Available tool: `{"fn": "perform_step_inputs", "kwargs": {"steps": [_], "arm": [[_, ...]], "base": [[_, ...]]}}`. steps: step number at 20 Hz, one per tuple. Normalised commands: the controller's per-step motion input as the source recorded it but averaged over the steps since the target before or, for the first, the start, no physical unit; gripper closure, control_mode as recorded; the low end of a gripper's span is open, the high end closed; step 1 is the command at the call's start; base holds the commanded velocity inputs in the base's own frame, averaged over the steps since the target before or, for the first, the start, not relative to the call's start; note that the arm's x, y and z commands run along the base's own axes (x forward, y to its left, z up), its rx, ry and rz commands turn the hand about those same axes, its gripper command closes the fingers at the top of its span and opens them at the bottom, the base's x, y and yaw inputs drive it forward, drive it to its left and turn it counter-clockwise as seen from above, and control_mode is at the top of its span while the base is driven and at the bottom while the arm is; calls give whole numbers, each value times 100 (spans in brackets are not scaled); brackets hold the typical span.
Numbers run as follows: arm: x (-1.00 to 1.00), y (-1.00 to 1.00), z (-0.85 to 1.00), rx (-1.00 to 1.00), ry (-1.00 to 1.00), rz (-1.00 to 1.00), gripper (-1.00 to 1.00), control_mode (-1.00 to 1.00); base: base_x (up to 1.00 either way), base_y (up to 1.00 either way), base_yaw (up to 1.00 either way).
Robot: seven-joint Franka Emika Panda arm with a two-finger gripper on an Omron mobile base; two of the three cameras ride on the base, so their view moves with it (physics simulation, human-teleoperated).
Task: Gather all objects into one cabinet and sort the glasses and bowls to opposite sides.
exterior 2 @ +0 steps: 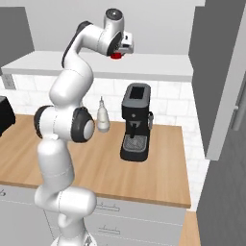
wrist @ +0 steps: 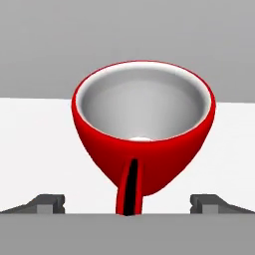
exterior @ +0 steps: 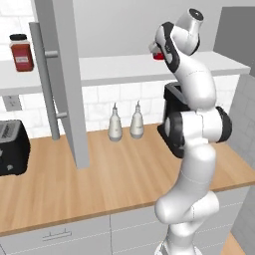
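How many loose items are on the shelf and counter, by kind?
Red cup: 1
Black-lidded jar: 1
White bottles: 2
Coffee machine: 1
Toaster: 1
Total: 6

Cup (wrist: 144, 134) on shelf (wrist: 30, 149), before gripper (wrist: 127, 203)

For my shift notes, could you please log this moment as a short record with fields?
gripper: open gripper, fingertips either side of the red cup, not closed on it
red cup: upright on the white shelf board, empty, handle toward the hand
cabinet door: grey door with bar handle, standing open
other shelf item: black-lidded jar, far left
counter: coffee machine, two white bottles, toaster
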Motion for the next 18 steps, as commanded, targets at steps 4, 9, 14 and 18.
{"fn": "perform_step_inputs", "kwargs": {"steps": [4,9,14,18], "arm": [[64,-17,-1,0,0,0,-100,-100],[48,-11,-2,0,0,0,-100,-100],[31,-7,-7,-2,0,0,100,-100],[-13,-6,0,0,0,0,100,-100]], "base": [[0,0,0],[0,0,0],[0,0,0],[0,0,0]]}}
